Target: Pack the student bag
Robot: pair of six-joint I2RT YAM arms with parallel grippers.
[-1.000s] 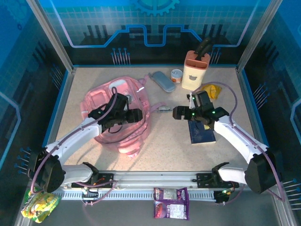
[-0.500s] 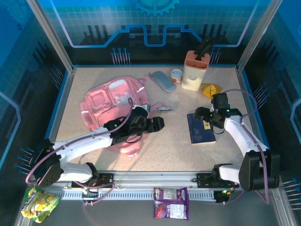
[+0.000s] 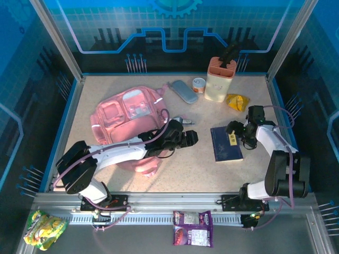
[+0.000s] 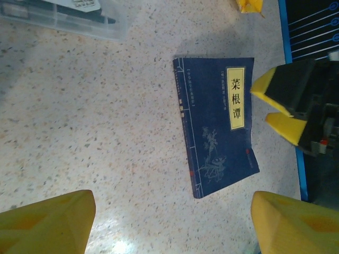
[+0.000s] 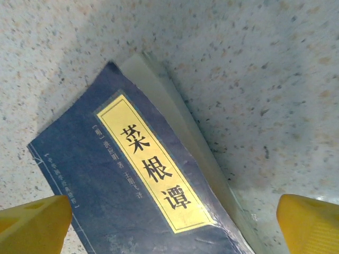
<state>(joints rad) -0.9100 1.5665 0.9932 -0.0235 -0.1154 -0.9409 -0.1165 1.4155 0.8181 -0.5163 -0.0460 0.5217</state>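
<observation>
Left claw [image 3: 193, 138], right claw [image 3: 232, 131] both agape, empty; 1 book [image 3: 226, 145], 1 student bag [image 3: 117, 115].

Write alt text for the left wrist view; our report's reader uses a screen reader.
A dark blue book with a yellow title label lies on a speckled table, framed between the left gripper's open yellow fingers. The right gripper, also open, sits at the book's right edge.

pink student bag [image 3: 114, 114], navy book [image 3: 225, 145], speckled table [image 3: 212, 174]
</observation>
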